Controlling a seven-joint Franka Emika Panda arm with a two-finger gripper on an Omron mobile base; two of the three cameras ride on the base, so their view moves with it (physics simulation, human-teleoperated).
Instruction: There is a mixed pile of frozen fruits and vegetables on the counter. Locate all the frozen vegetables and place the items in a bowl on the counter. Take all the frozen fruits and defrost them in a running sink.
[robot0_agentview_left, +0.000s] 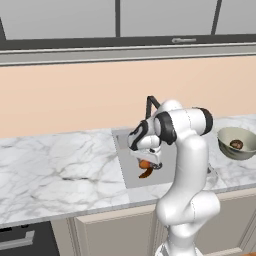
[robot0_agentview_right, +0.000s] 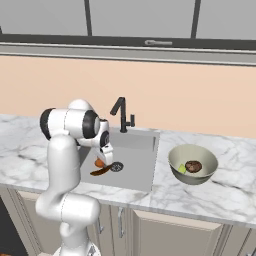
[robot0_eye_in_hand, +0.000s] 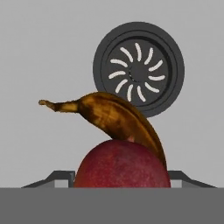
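Observation:
My gripper (robot0_eye_in_hand: 122, 178) hangs low in the grey sink (robot0_agentview_right: 141, 159), shut on the orange-red ball (robot0_eye_in_hand: 122, 166), whose sides fill the gap between the fingertips. The curved brown banana-shaped fruit (robot0_eye_in_hand: 114, 116) lies on the basin floor just past the ball, next to the round drain (robot0_eye_in_hand: 138, 70). From the base cameras the ball (robot0_agentview_left: 144, 164) (robot0_agentview_right: 99, 162) sits under the hand, with the curved fruit (robot0_agentview_left: 146, 173) (robot0_agentview_right: 100, 171) below it. To the right, the bowl (robot0_agentview_right: 174, 156) (robot0_agentview_left: 225, 135) on the marble counter (robot0_agentview_left: 60, 165) holds the brown ball (robot0_agentview_right: 193, 166) and the green piece (robot0_agentview_right: 182, 169).
The black angular faucet (robot0_agentview_right: 121, 113) stands at the back edge of the sink, close behind my arm. My white upper arm (robot0_agentview_right: 62, 150) blocks the sink's left part in the right base view. Beige cabinets run under the counter's front edge.

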